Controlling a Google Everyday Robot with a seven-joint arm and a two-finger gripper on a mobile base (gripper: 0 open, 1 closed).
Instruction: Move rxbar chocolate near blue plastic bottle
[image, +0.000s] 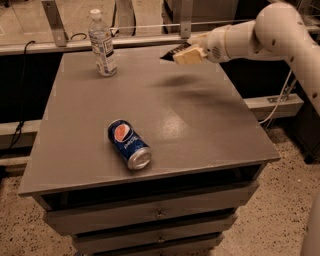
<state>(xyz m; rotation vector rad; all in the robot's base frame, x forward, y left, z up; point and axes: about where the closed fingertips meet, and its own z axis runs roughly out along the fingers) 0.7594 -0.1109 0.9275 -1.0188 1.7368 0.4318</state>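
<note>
The blue plastic bottle (102, 44) stands upright at the table's back left, clear with a white cap and a white and dark-blue label. My gripper (181, 53) hovers above the table's back middle-right, held out from the white arm that enters from the right. It is shut on the rxbar chocolate (171, 53), a dark flat wrapper whose end sticks out to the left of the pale fingers (188, 56). The bar hangs well above the table and to the right of the bottle.
A blue Pepsi can (129, 144) lies on its side at the table's front middle. The grey table (200, 130) has drawers below. A railing and dark gap run behind the table; speckled floor lies to the right.
</note>
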